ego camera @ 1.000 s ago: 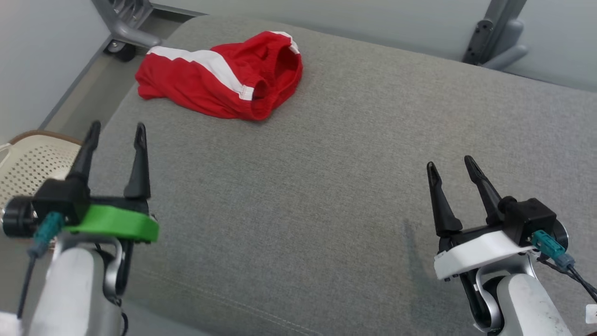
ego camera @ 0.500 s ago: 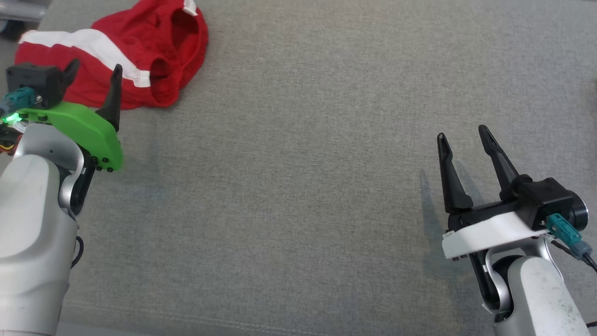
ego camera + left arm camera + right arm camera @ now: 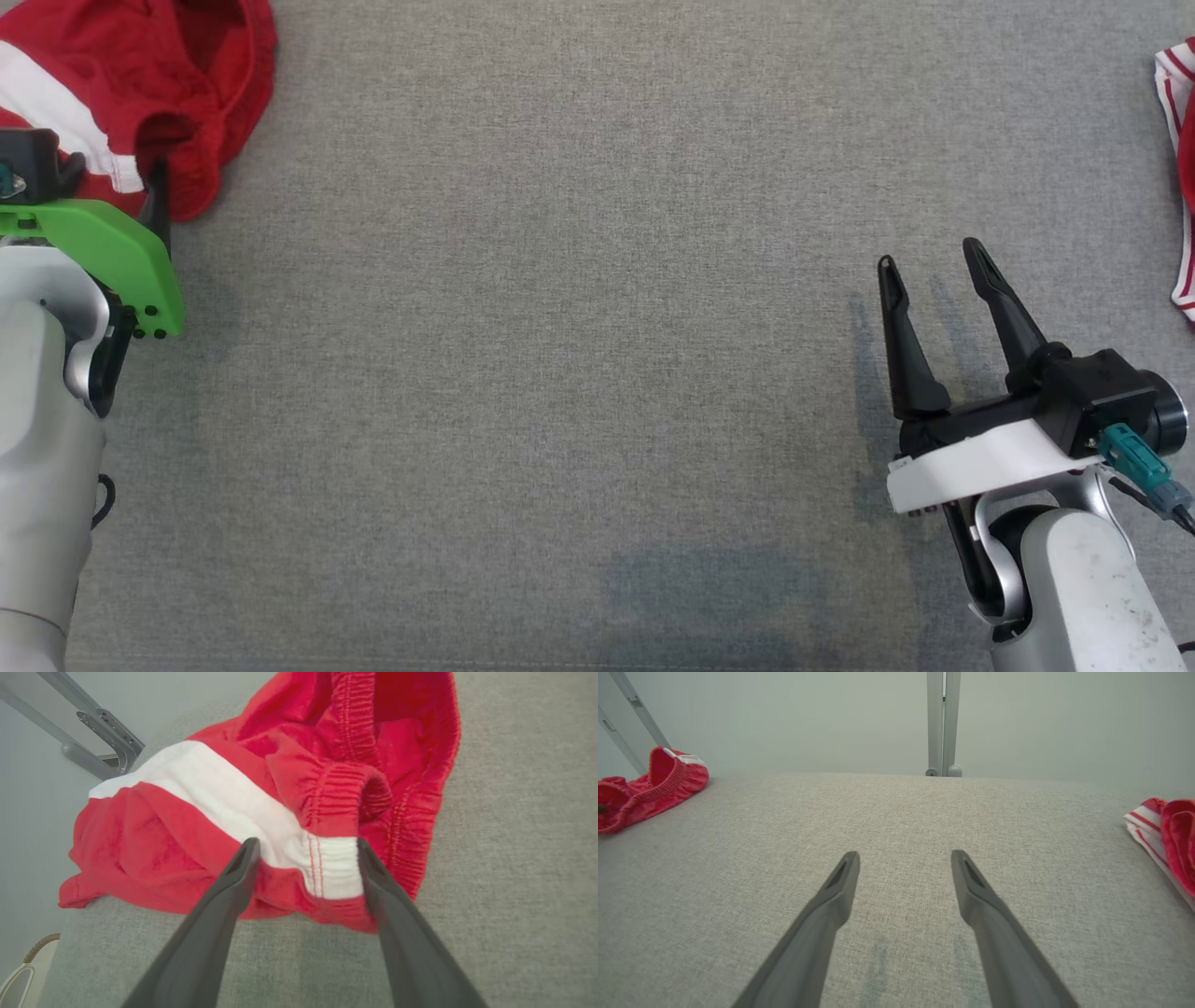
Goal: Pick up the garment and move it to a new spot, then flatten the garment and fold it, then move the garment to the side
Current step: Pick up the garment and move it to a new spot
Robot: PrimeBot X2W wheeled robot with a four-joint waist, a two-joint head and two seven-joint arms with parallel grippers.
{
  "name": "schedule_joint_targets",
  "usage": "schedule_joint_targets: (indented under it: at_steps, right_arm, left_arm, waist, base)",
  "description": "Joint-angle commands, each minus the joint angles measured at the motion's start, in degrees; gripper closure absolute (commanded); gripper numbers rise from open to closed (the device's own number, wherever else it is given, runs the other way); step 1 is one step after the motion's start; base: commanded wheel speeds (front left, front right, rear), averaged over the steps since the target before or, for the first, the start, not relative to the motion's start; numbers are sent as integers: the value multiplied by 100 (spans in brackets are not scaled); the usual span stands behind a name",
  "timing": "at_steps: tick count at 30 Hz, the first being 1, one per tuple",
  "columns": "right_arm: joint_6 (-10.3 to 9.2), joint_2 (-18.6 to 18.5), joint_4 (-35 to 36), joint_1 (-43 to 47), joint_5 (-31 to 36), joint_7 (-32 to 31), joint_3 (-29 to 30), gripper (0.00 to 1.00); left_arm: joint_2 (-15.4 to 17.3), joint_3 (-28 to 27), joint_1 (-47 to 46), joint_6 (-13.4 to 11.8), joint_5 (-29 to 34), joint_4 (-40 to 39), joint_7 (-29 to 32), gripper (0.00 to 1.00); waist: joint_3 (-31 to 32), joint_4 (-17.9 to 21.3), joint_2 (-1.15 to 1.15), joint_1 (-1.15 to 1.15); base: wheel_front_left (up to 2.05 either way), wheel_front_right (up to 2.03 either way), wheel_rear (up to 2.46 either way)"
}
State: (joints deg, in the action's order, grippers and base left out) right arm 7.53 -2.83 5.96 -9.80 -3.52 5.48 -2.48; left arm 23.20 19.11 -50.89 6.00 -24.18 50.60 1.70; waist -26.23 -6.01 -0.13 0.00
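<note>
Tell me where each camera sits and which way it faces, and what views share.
Left wrist: on the left arm, looking along the open left gripper at the red shorts.
Right wrist: on the right arm, looking low across the grey cushion toward the wall, along the open right gripper.
Head: above, looking down on the cushion; both grippers and pale forearms show.
Shared: the red shorts lie in all three; the striped garment in head and right wrist.

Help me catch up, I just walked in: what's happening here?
The robot's left hand is open, its fingers at the near edge of a crumpled red garment with a white stripe on the grey cushion; nothing is gripped yet. The right hand hangs open over bare cushion, holding nothing. A second red-and-white garment lies at the cushion's right edge.
</note>
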Motion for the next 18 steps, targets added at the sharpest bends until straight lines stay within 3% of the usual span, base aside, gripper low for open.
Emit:
schedule_joint_targets:
  at_steps: [1, 2, 3, 4, 5, 7, 18]
  right_arm:
    - [-8, -12, 38, -35, 19, -23, -13, 0]
    - [-8, -13, 38, -34, 18, -28, -24, 0]
    - [-8, -13, 35, -32, 17, -25, -28, 0]
    - [-8, -13, 33, -32, 20, -24, -29, 0]
    - [-8, -13, 29, -33, 22, -16, -23, 0]
    - [-8, -13, 27, -42, 23, -12, -12, 0]
    - [-8, -13, -188, -13, -90, 142, 15, 0]
  left_arm:
    - [2, 0, -95, -17, -23, 137, -3, 0]
    - [-16, 10, -117, -3, -39, 249, 17, 0]
    - [-29, 26, -146, 9, -50, 343, 19, 13]
    - [-29, 38, -183, 23, -56, 428, -4, 38]
    - [-35, 33, -216, 26, -74, 500, -38, 53]
    - [-45, 30, -253, 4, -80, 639, -135, 100]
    - [102, 142, -570, -66, 103, 1004, -816, 100]
  waist:
    - [-29, 31, 13, 0]
    - [-25, 33, 13, 0]
    - [-17, 32, 13, 0]
    - [-9, 30, 13, 0]
    - [0, 29, 13, 0]
    - [13, 28, 13, 0]
    - [397, 27, 13, 0]
  base:
    - [0, 0, 0]
    - [0, 0, 0]
    - [0, 0, 0]
    - [0, 0, 0]
    - [0, 0, 0]
    - [0, 0, 0]
    - [0, 0, 0]
